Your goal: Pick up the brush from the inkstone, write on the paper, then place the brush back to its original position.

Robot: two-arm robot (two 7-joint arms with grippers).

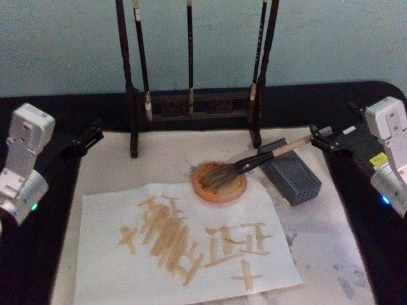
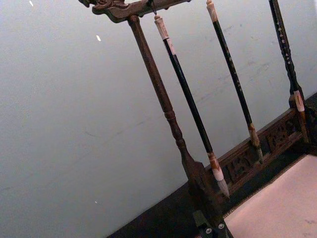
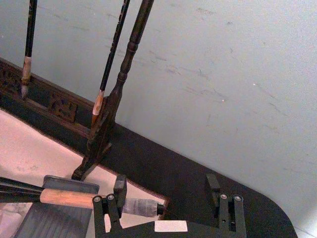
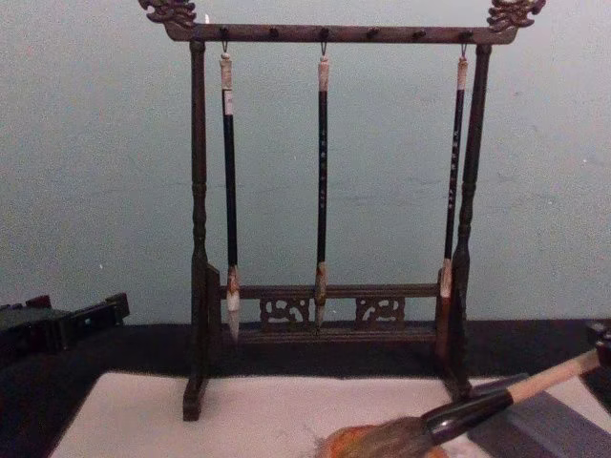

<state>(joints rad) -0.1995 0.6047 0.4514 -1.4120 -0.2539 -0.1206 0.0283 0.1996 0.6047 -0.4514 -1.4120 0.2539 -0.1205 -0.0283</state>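
The brush [image 1: 254,162] lies slanted, its bushy bristles resting in the round orange-brown inkstone [image 1: 219,183] and its tan handle propped across a grey block [image 1: 291,178]. The same brush [image 4: 477,405] shows low in the chest view above the inkstone [image 4: 342,443]. My right gripper [image 1: 320,137] stands open at the handle's far end. In the right wrist view the right gripper [image 3: 166,187] has the taped handle end [image 3: 141,206] between its spread fingers, not clamped. The paper [image 1: 108,216] lies in front of the inkstone with brown strokes on it. My left gripper [image 1: 88,138] is parked at the left.
A dark wooden rack [image 1: 191,108] with three thin hanging brushes [image 4: 322,181] stands behind the inkstone. An off-white felt mat [image 1: 331,254] covers the black table under the paper. The wall rises close behind the rack.
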